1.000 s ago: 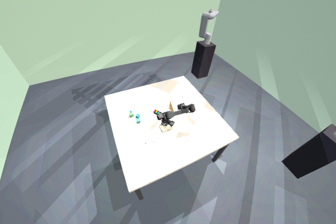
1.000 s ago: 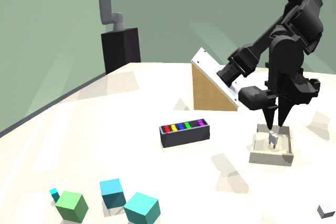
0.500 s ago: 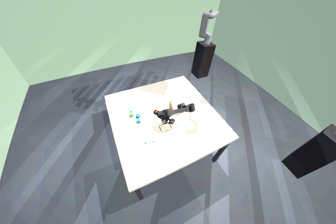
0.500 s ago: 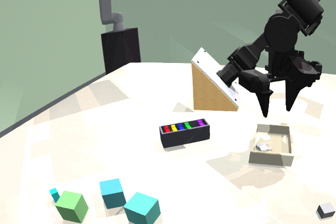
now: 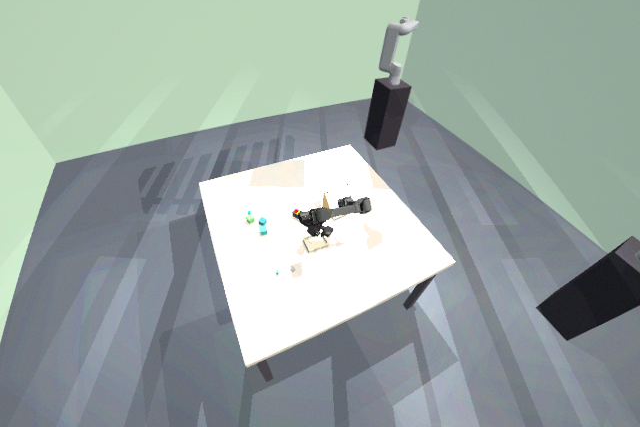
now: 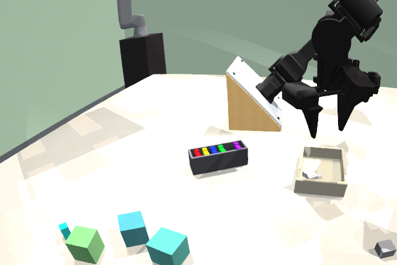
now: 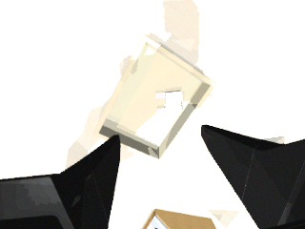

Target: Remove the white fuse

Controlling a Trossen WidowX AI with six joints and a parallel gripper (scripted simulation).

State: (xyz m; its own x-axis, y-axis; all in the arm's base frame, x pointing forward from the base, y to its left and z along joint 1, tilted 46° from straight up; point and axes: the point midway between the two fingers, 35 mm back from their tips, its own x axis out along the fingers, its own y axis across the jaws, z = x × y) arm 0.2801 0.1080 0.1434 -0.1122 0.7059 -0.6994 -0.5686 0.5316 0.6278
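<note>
The white fuse (image 6: 310, 174) (image 7: 173, 99) lies on its side on the floor of the beige tray (image 6: 320, 188) (image 7: 204, 93), by the tray's near left corner in the exterior view. My gripper (image 6: 327, 133) (image 7: 161, 135) is open and empty, with its fingertips wide apart above the tray's back edge in the exterior view, clear of tray and fuse. The dark fuse block (image 6: 219, 163) stands to the left of the tray; it holds red, yellow, blue, green and purple fuses, with a gap between green and purple.
A wooden wedge (image 6: 248, 117) with a white sloped panel stands behind the block, close to the arm. Blue (image 6: 133, 229), teal (image 6: 168, 244) and green (image 6: 84, 244) cubes and a small cyan piece (image 6: 64, 229) lie front left. A small grey block (image 6: 385, 248) lies front right.
</note>
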